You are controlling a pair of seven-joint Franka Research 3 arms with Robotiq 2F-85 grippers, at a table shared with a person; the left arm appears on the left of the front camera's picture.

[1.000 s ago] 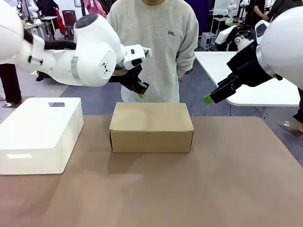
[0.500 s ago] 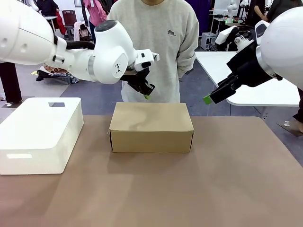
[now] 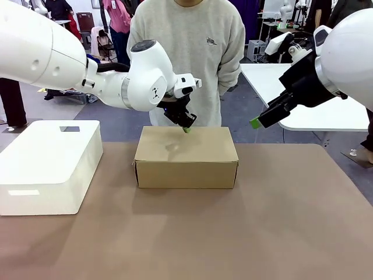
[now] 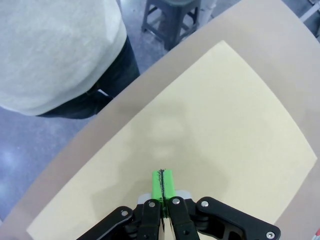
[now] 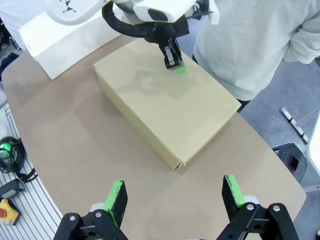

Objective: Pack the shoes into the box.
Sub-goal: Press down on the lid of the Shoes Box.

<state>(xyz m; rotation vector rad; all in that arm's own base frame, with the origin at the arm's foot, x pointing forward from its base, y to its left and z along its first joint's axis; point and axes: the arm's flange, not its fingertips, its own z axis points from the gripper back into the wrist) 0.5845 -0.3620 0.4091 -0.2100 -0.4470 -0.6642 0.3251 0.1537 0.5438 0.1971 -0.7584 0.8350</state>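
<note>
Brown cardboard shoebox (image 3: 186, 156) near worktop's far edge: lid closed, light, stiff, thin flap. Left claw (image 3: 186, 129) clenched empty over lid's far edge; right claw (image 5: 174, 197) released. Lift flap by front lip.

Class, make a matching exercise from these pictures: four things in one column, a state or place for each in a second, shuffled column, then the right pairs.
Things
1. left gripper
2. right gripper
3. cardboard box
4. white box

States or places
A. lid closed, mid-table
B. jaws wide open, raised off to the side
C. jaws shut, just above the cardboard lid
D. on the table's left side

Pairs: 1-C, 2-B, 3-A, 4-D
</note>
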